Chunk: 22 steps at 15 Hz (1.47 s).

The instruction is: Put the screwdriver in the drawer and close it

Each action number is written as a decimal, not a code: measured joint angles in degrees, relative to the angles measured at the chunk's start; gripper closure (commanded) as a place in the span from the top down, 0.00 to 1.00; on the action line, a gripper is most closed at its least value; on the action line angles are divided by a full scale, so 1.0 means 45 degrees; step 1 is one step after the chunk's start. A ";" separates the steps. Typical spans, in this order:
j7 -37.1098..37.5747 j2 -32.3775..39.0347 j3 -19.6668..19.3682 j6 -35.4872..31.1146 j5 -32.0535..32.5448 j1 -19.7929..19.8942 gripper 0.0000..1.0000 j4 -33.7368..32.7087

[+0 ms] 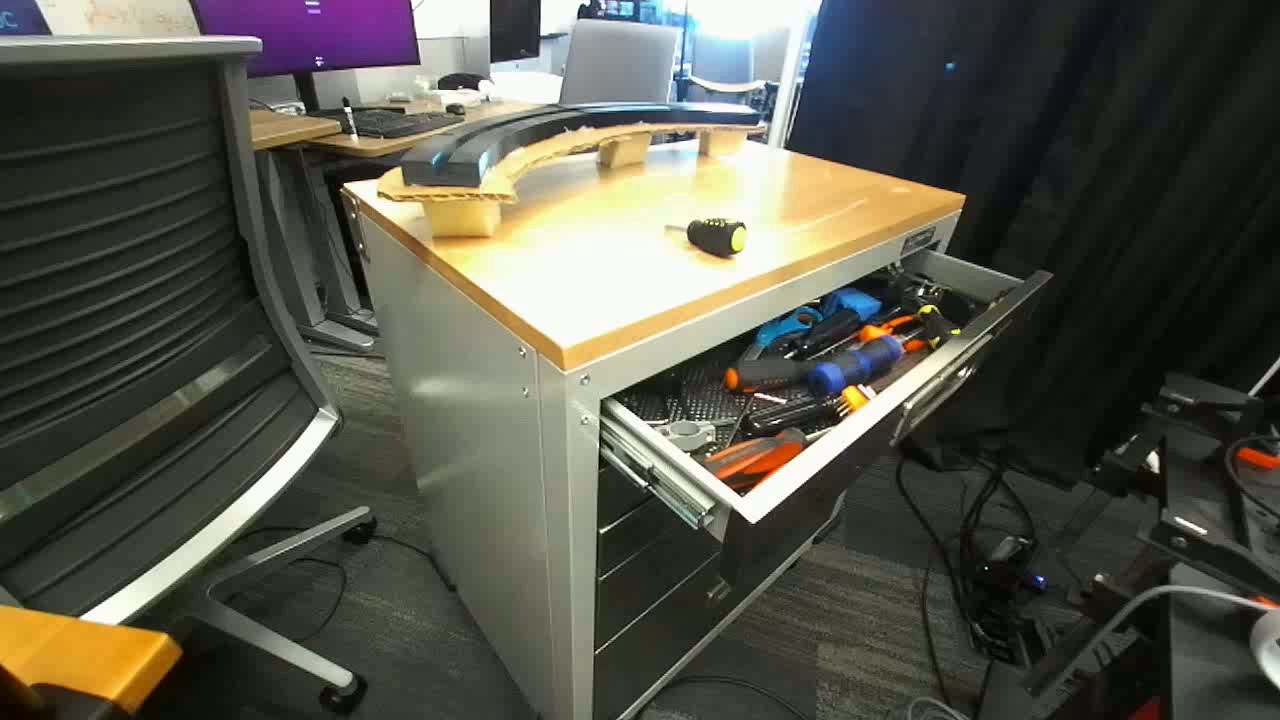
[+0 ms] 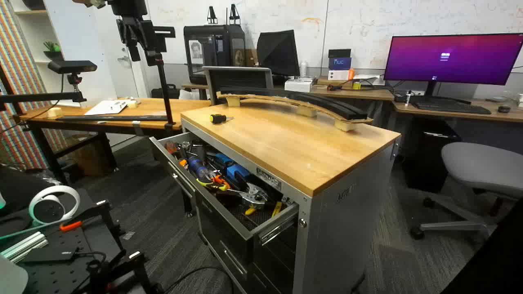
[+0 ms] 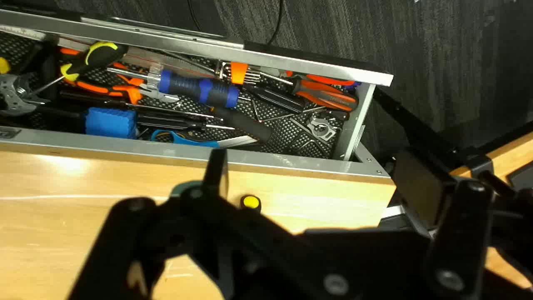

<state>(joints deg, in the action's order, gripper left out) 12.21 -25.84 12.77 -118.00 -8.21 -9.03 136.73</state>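
Black, jointed and two-fingered, my pincer (image 3: 319,179) is hanging well above the level of the pale wooden worktop (image 2: 282,143), its fingers standing wide apart and pinching nothing. Below and between those fingers in the wrist view, the stubby black-handled screwdriver with a round yellow butt (image 3: 250,203) is showing only its end, appearing nearer the finger on the picture's left, while the rest is hiding behind the pincer's own links. In both exterior views it is lying loose on the worktop, its long axis running roughly front to back, butt facing the light-grey, black-fronted metal drawer (image 3: 316,66) and thin shaft pointing away. On that relation I am pinning the coming grasp: the closing line seems to be crossing the handle already, so I am expecting a sideways correction and a descent rather than much twisting. Just beyond the worktop's edge the drawer is standing pulled out, crowded with mixed hand tools (image 3: 198,88), so a landing spot may be needing some choosing. Farther out, the black curved rail (image 1: 600,118) is standing propped toward the worktop's back edge.
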 measured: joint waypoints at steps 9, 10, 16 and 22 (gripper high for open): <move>0.0000 -0.0041 -0.0002 -0.0017 0.0001 -0.0001 1.00 -0.0190; 0.0000 -0.0042 -0.0001 -0.0017 0.0001 -0.0001 1.00 -0.0190; -0.0005 0.1843 0.0379 -0.1710 -0.0015 -0.0279 1.00 -0.0223; 0.0913 0.6779 0.0494 -0.5129 0.1787 -0.0335 1.00 -0.1990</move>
<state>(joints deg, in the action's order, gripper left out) 16.32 4.66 14.99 -141.08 -0.16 -10.53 127.78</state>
